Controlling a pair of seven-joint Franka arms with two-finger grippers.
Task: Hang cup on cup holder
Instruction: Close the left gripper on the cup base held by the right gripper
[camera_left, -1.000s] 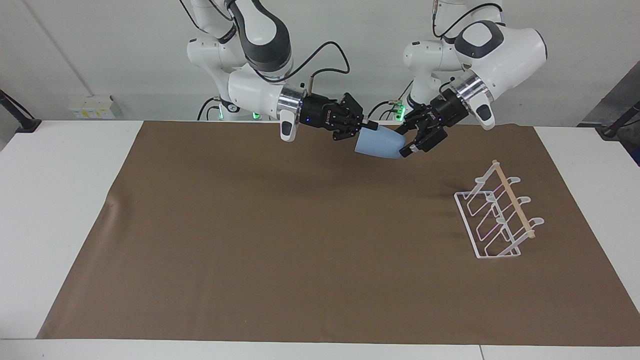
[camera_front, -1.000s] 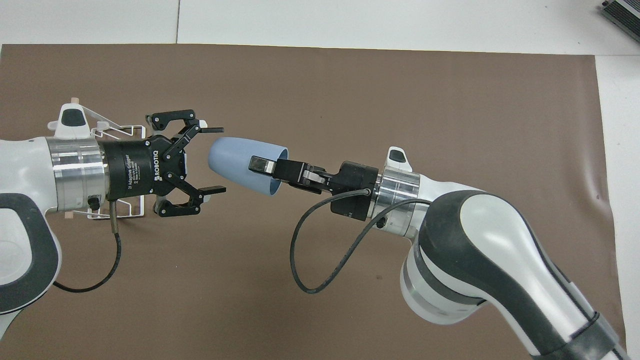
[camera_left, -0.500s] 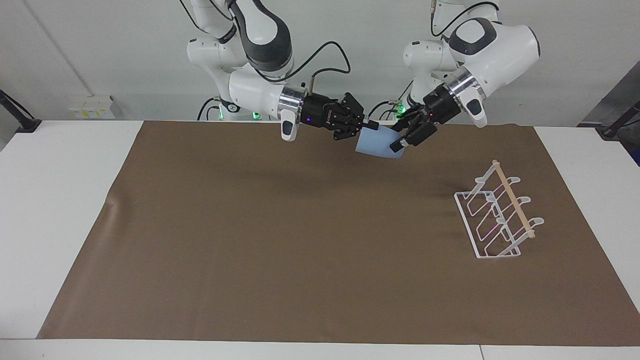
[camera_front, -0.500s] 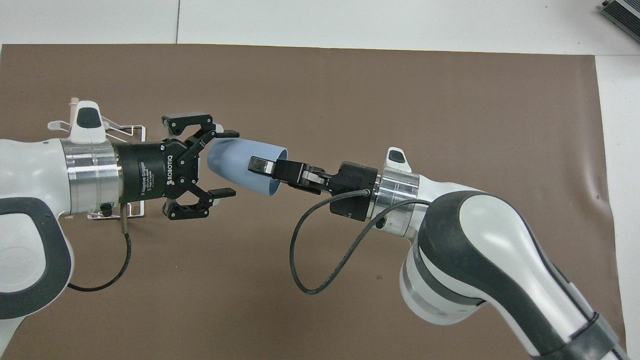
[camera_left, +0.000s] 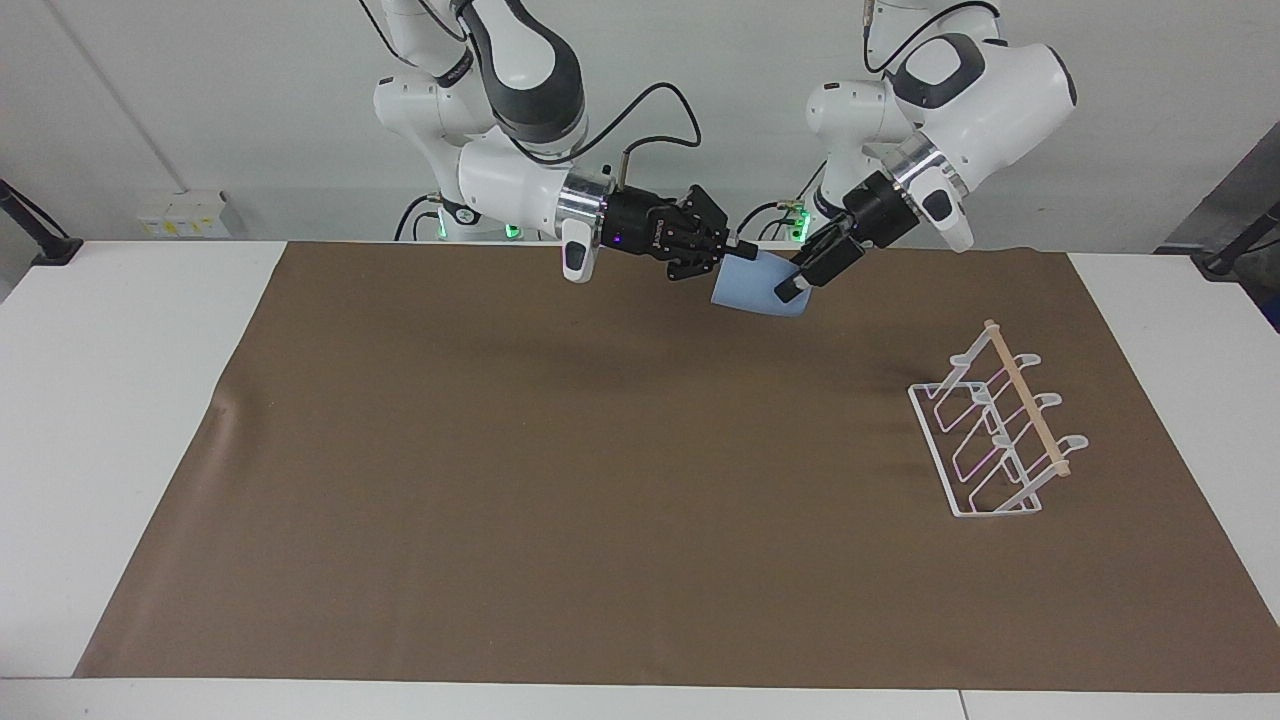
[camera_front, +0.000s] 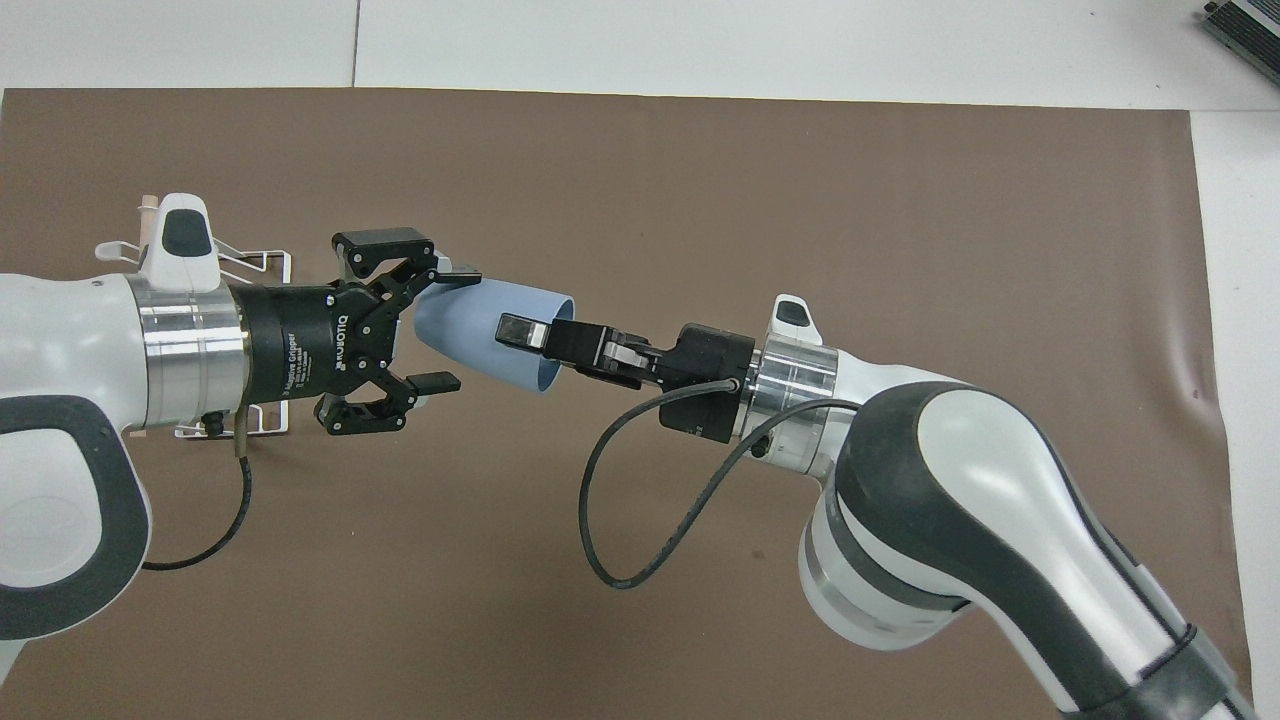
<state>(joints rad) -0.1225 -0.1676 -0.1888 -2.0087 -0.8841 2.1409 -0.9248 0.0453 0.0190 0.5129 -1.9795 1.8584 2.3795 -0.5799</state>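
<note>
The light-blue cup (camera_left: 752, 285) hangs in the air on its side over the brown mat, near the robots' edge. My right gripper (camera_left: 738, 256) is shut on the cup's rim, one finger inside and one outside, as the overhead view (camera_front: 530, 338) shows. My left gripper (camera_left: 790, 285) is open, and its two fingers straddle the cup's tapered base (camera_front: 447, 328) without closing on it. The cup (camera_front: 480, 318) points base-first at the left gripper. The white wire cup holder (camera_left: 995, 425) with its wooden rod stands on the mat toward the left arm's end; in the overhead view (camera_front: 262, 262) my left arm mostly covers it.
A brown mat (camera_left: 560, 480) covers most of the white table (camera_left: 120, 330). A black cable (camera_front: 640, 500) loops from my right wrist. A grey device corner (camera_front: 1245, 25) shows at the table's farthest edge, at the right arm's end.
My left gripper has moved slightly in toward the cup, and its open fingers now straddle the base. My right gripper has held the cup nearly still.
</note>
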